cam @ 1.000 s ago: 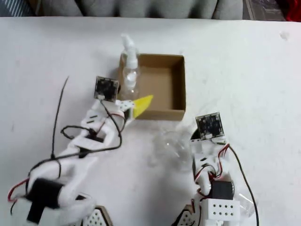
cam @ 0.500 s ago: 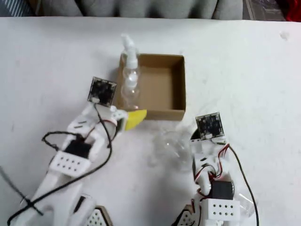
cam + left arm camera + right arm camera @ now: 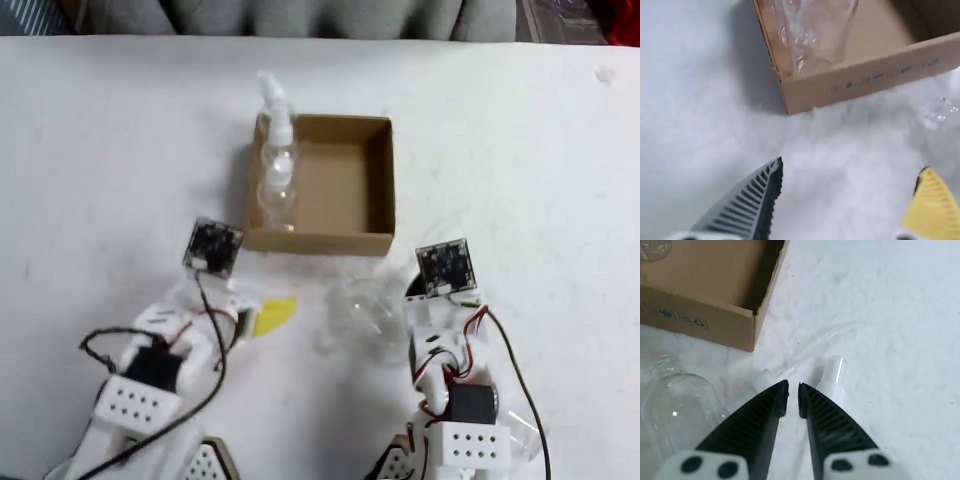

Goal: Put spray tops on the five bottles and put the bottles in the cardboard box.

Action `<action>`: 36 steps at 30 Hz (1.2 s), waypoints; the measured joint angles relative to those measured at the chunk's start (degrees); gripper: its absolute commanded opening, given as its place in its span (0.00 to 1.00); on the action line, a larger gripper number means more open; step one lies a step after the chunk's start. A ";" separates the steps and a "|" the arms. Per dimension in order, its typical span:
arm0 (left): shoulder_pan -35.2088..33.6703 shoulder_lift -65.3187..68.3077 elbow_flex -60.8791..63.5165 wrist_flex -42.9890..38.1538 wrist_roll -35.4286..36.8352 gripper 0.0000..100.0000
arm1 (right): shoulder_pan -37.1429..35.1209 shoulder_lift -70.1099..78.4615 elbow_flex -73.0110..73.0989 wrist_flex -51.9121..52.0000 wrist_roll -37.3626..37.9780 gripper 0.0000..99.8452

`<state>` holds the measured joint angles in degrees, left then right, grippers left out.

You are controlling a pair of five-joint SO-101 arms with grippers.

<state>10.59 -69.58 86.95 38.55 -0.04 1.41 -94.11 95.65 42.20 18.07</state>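
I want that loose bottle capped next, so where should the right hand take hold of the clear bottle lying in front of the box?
Probably across the round body of the clear bottle, coming down from above. It seems to lie on its side, threaded neck toward the cardboard box, so a grip across the body's width should seat better than one on the narrow neck.

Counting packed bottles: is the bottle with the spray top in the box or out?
In: the bottle sits inside the cardboard box walls.
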 measured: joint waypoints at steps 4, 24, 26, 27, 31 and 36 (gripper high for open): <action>0.00 -8.26 7.12 0.00 0.00 0.37 | 0.00 0.00 0.00 0.00 0.00 0.02; 0.09 -19.08 10.73 5.98 0.00 0.36 | 8.44 0.09 -11.34 2.90 0.00 0.02; 0.09 -19.08 10.73 5.98 0.00 0.30 | 8.53 2.37 -15.21 4.31 0.00 0.02; 0.09 -19.08 10.73 5.98 0.00 0.26 | 8.53 4.22 -17.05 4.57 0.00 0.02; 0.09 -19.08 10.73 5.98 0.00 0.08 | 8.53 14.51 -24.70 4.66 -0.09 0.02; 0.09 -19.08 10.73 5.98 -4.92 0.05 | 8.53 31.47 -33.05 4.66 -0.09 0.09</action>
<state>10.68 -88.66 97.67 44.53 -4.97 9.93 -62.64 62.59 46.86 17.98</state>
